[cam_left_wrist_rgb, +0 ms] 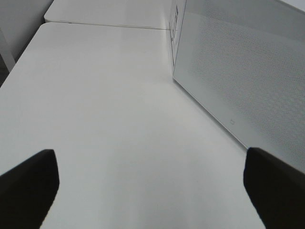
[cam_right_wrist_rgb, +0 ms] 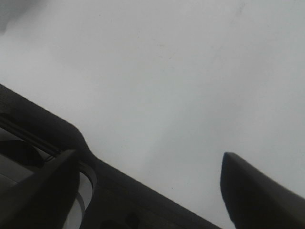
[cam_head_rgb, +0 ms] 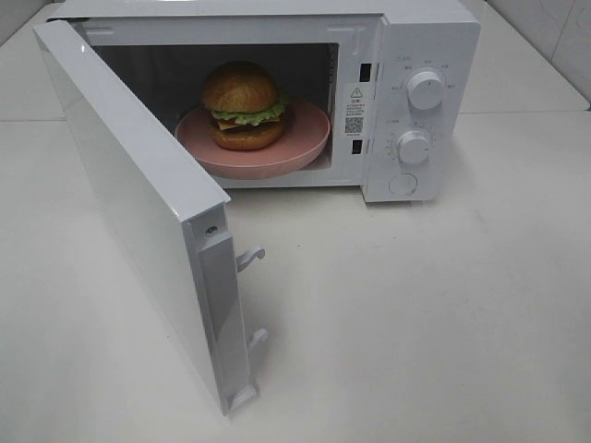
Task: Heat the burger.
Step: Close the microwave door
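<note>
One burger [cam_head_rgb: 244, 106] sits on the pink plate [cam_head_rgb: 277, 159] inside the microwave [cam_head_rgb: 416, 55], whose door [cam_head_rgb: 129, 194] stands wide open; neither arm shows from high up. Left wrist: left fingers [cam_left_wrist_rgb: 28, 183] spread apart, empty, the door's outer face just beside them, so this arm seems nearer for closing it. Right wrist: right fingers [cam_right_wrist_rgb: 252, 191] apart over the table [cam_right_wrist_rgb: 167, 71], microwave unseen.

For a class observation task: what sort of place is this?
Likely a kitchen-style test bench: a white microwave with its door open, a burger on a pink plate inside, on a plain white table.
</note>
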Controlling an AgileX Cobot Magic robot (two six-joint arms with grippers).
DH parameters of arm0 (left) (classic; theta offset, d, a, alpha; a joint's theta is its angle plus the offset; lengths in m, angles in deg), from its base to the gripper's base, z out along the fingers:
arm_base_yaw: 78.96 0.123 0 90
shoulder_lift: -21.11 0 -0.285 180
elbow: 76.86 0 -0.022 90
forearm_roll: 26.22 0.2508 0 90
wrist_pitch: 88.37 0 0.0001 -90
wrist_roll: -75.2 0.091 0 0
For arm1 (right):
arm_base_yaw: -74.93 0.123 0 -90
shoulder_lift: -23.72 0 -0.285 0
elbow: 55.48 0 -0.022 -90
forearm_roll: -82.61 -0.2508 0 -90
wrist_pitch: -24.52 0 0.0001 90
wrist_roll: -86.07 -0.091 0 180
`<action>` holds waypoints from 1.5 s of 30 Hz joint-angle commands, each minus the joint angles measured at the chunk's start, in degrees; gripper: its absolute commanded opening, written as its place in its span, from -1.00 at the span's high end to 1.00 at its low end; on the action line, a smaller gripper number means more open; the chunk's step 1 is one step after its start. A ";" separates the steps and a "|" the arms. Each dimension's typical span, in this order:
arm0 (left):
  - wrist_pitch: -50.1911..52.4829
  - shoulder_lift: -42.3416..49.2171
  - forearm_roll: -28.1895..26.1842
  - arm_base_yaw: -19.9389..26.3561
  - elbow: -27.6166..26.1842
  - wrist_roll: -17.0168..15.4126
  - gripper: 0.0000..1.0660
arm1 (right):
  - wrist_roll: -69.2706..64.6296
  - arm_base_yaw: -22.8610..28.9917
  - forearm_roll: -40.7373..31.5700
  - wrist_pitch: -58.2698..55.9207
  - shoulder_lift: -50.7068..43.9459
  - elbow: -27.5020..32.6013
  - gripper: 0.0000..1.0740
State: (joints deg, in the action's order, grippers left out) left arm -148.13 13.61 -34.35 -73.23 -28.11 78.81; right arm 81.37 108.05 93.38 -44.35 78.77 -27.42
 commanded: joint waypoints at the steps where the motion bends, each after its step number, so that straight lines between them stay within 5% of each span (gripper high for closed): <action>1: 0.46 1.20 0.00 0.06 0.11 0.00 -0.84 | -1.32 -0.34 0.23 0.63 -1.66 2.01 -0.42; 16: 0.46 1.20 0.00 0.06 0.11 0.00 -0.84 | -3.84 -13.81 -0.29 3.44 -11.17 9.85 -0.42; 29: 0.46 1.20 0.00 0.06 0.11 0.00 -0.84 | -5.61 -18.79 -0.92 3.09 -18.05 10.20 -0.42; 45: 0.46 1.20 0.00 0.06 0.11 0.00 -0.84 | -5.90 -23.66 -3.78 3.55 -37.07 10.20 -0.42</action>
State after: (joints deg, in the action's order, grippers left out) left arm -148.13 13.61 -34.35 -73.23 -28.11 78.81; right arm 75.41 84.78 89.77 -41.48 43.19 -17.45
